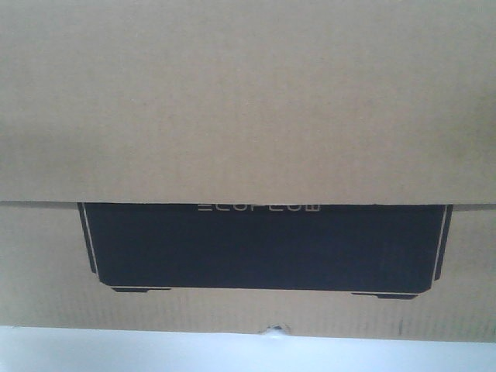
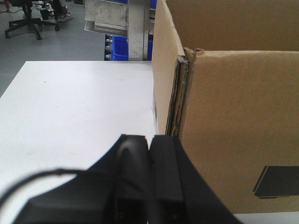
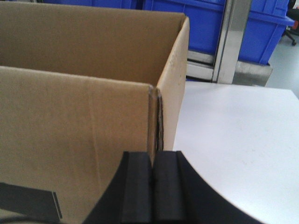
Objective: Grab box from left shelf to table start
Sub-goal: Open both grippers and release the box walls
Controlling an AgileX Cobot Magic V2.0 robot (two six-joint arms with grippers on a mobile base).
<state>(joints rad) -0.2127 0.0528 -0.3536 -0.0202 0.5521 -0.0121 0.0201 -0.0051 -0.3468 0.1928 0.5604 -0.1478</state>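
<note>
The large brown cardboard box [image 1: 248,101] fills the front view, showing its black ECOFLOW panel, and stands on the white table [image 1: 116,353]. In the left wrist view my left gripper [image 2: 150,137] is shut with nothing between its fingers, just left of the box's [image 2: 233,116] near left corner and above the table [image 2: 79,102]. In the right wrist view my right gripper [image 3: 152,154] is also shut and empty, right in front of the box's [image 3: 70,116] near right corner. The box is open at the top. The metal shelf [image 2: 112,18] stands behind the table.
Blue plastic bins [image 3: 196,23] sit on the rack behind the box, beside a metal upright [image 3: 229,42]. Another blue bin [image 2: 120,46] shows low under the shelf. An office chair [image 2: 28,18] stands on the grey floor far left. Bare table [image 3: 233,126] lies right of the box.
</note>
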